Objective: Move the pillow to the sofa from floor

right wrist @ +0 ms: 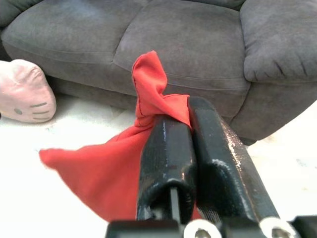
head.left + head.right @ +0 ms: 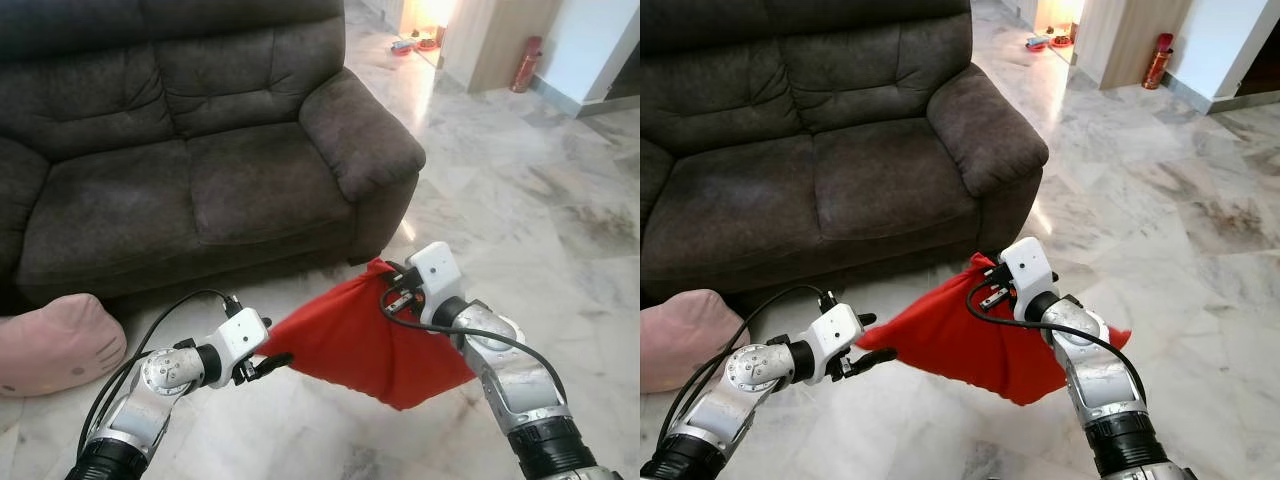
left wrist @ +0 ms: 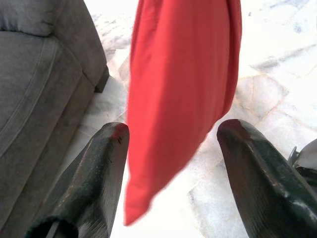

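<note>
The right tool (image 1: 190, 126) is clamped tight on a bunched corner of the soft red cloth, its two long black fingers (image 1: 166, 163) pressed together with the cloth pinched between them and a twist of red sticking up past the tips. The cloth hangs from that grip above the floor, sagging in front of the robot, its far corner reaching toward the left tool (image 2: 268, 365).

The left tool's fingers (image 3: 94, 178) stand wide apart, one on each side of the cloth's hanging edge; the wrist view shows clear gaps between cloth and fingers, so it is not gripping. In the head views the tool sits right at the cloth's left corner.

Beyond the cloth stands a dark grey-brown plush sofa (image 2: 190, 130) with two seat cushions and a padded armrest; the cloth is held just in front of its lower front edge, near the armrest end, not on the seat. A pale pink cushion with a cat face (image 2: 55, 345) lies on the glossy marble-tiled floor (image 2: 530, 210) against the sofa's base on the robot's left. A red cylinder (image 2: 526, 62) stands far off by a wooden panel.
</note>
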You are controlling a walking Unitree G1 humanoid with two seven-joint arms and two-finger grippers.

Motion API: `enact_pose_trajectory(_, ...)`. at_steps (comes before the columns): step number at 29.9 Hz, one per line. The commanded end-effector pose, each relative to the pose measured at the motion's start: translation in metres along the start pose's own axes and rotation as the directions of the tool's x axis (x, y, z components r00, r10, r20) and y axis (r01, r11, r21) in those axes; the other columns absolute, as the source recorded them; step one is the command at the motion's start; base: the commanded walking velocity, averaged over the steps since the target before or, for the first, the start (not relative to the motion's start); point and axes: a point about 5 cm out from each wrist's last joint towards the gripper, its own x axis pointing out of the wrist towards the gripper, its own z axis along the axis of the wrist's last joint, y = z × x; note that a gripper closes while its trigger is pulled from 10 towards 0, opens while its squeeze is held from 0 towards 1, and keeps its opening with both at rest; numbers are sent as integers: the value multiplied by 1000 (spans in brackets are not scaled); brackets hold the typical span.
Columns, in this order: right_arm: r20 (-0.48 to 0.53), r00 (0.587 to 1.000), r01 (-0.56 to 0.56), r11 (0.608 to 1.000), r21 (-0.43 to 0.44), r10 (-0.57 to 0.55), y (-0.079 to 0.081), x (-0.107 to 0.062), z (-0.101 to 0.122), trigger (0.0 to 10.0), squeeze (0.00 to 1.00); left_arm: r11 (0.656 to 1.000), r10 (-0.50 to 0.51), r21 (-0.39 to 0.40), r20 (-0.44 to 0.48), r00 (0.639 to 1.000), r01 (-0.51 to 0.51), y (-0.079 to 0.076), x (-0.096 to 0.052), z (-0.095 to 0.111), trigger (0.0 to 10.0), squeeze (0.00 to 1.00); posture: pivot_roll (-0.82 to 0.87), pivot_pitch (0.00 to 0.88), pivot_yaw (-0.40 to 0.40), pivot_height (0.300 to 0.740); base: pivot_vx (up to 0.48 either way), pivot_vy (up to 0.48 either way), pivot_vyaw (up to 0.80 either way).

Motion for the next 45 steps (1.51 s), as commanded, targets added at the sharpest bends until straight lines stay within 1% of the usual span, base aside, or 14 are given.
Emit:
enact_pose_trajectory(1,156,987,-28,997,-68,39,5,-1,37,10000,0,1000,-22,-10,-31,999,22,-5,0,-8,10000,0,82,49,-5,740,0,0,0)
enact_pose_trajectory(4,154,987,-30,997,-69,40,5,-1,37,10000,0,999,-40,-12,-54,998,40,-10,3,-14,10000,0,83,47,-5,740,0,0,0)
enact_pose_trajectory(7,154,986,-44,996,-73,55,7,0,38,10000,0,995,-88,-45,-106,991,84,-25,9,-30,10000,0,80,45,-5,740,0,0,0)
enact_pose_trajectory(11,154,986,-50,996,-74,61,8,0,39,10000,0,992,-114,-74,-133,984,105,-34,12,-38,10000,0,78,47,-7,740,0,0,0)
enact_pose_trajectory(14,149,987,-53,996,-76,63,9,0,39,10000,0,992,-118,-66,-181,976,108,-39,13,-47,10000,0,74,49,-6,740,0,0,0)
enact_pose_trajectory(19,144,988,-51,996,-77,62,9,-1,38,10000,0,998,-48,-49,-211,976,38,-33,11,-52,10000,0,74,52,-3,740,0,0,0)
enact_pose_trajectory(20,143,988,-52,996,-77,63,9,-2,38,10000,0,1000,-9,-12,-246,969,6,-28,8,-56,10000,0,77,53,-3,740,0,0,0)
enact_pose_trajectory(23,145,987,-58,995,-79,69,9,-2,39,10000,0,999,32,-26,-259,965,-41,-23,4,-61,10000,0,81,55,-3,740,0,0,0)
enact_pose_trajectory(25,157,983,-77,994,-84,89,11,-2,44,10000,0,999,19,-42,-292,956,-33,-25,1,-68,10000,0,82,55,-3,740,0,0,0)
enact_pose_trajectory(31,192,974,-107,990,-94,123,13,-5,53,10000,0,999,13,-42,-313,950,-27,-28,1,-73,10000,0,76,56,-2,740,0,0,0)
enact_pose_trajectory(35,204,967,-132,984,-116,153,15,-9,57,10000,0,999,38,35,-365,930,-27,-29,1,-81,10000,0,69,57,-3,740,0,0,0)
enact_pose_trajectory(39,205,964,-145,982,-123,168,16,-11,58,10000,0,994,103,62,-358,928,-86,-20,1,-78,10000,0,68,58,-4,740,0,0,0)
enact_pose_trajectory(41,201,963,-153,980,-128,177,16,-12,57,10000,0,991,137,39,-331,934,-131,-13,0,-75,10000,0,68,59,-8,740,0,0,0)
enact_pose_trajectory(45,198,961,-167,977,-135,192,18,-12,57,10000,0,993,114,4,-287,951,-117,-12,1,-70,10000,0,69,59,-10,740,0,0,0)
